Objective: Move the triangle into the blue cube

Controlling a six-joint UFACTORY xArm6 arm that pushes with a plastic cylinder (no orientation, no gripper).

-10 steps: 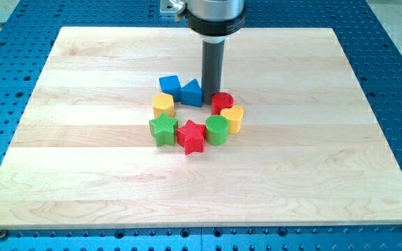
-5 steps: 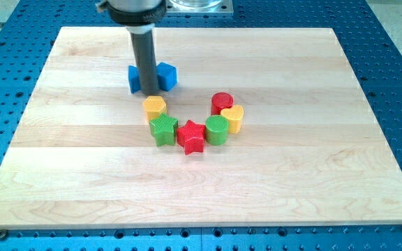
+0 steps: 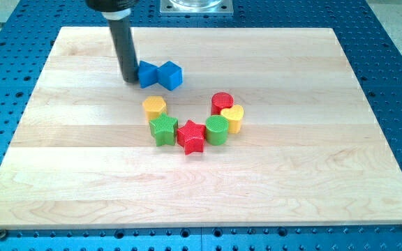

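Observation:
The blue triangle (image 3: 147, 74) and the blue cube (image 3: 172, 75) lie side by side and touching, above the middle of the wooden board (image 3: 313, 160). The triangle is on the left and the cube on the right. My tip (image 3: 128, 79) stands on the board right at the triangle's left side, the rod rising to the view's top.
Below the blue pair, a curved row of blocks: a yellow hexagon (image 3: 154, 107), a green star-like block (image 3: 163, 130), a red star (image 3: 191, 136), a green cylinder (image 3: 216, 130), a yellow heart (image 3: 233, 118) and a red cylinder (image 3: 222, 102).
My tip swept from the right of the blue blocks to their left. The blue triangle shifted up and left and the blue cube up, away from the curved row. The yellow hexagon slid slightly left.

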